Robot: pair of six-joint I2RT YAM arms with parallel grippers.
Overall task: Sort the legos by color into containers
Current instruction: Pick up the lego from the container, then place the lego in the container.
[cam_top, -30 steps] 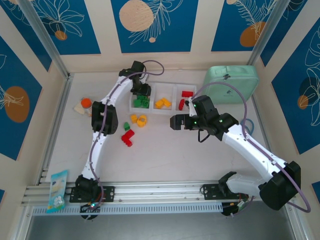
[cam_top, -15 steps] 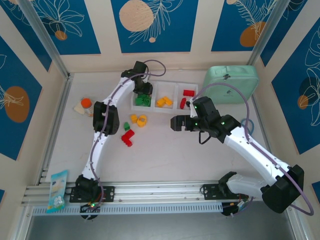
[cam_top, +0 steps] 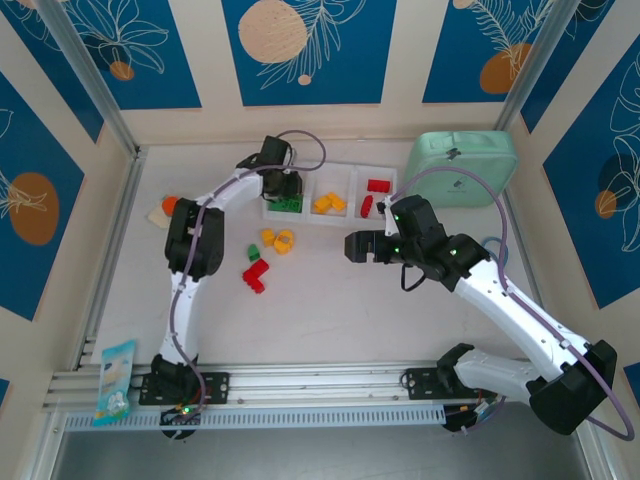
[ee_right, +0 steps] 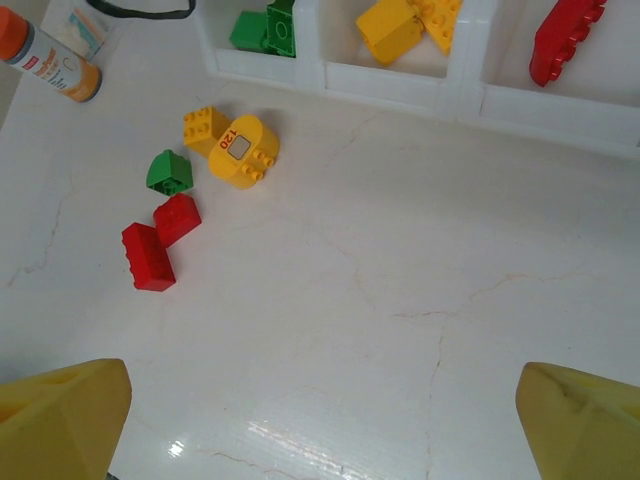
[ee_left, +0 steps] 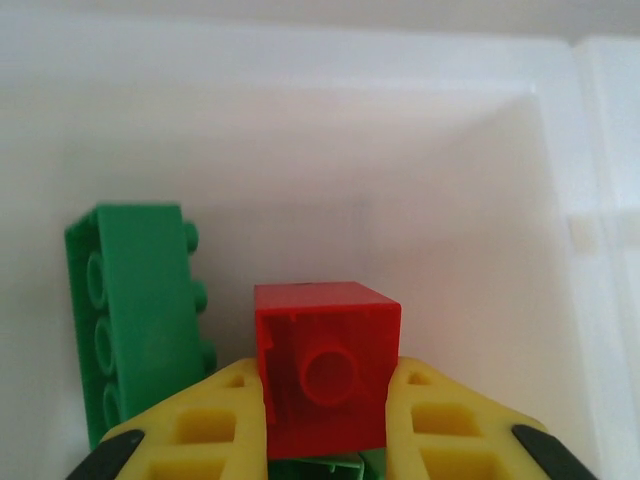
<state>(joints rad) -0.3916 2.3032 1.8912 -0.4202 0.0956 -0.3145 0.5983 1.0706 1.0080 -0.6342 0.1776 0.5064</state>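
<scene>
— What's changed?
— The left arm [cam_top: 215, 195] has swung its elbow outward. The left gripper [ee_left: 325, 390] stays low in the tray's [ee_right: 400, 88] end compartment, clamped on a red brick [ee_left: 320, 340], with a green brick [ee_left: 135, 320] just to its left.
— Trouble?
— Likely, since reds lie at the other end. Walls stand close ahead and to the right, so lift straight up. The right gripper [ee_right: 320, 415], spread wide and empty, hangs over bare table [ee_right: 400, 300].

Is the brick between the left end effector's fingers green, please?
No, the left end effector grips a red brick beside a green brick.
</scene>
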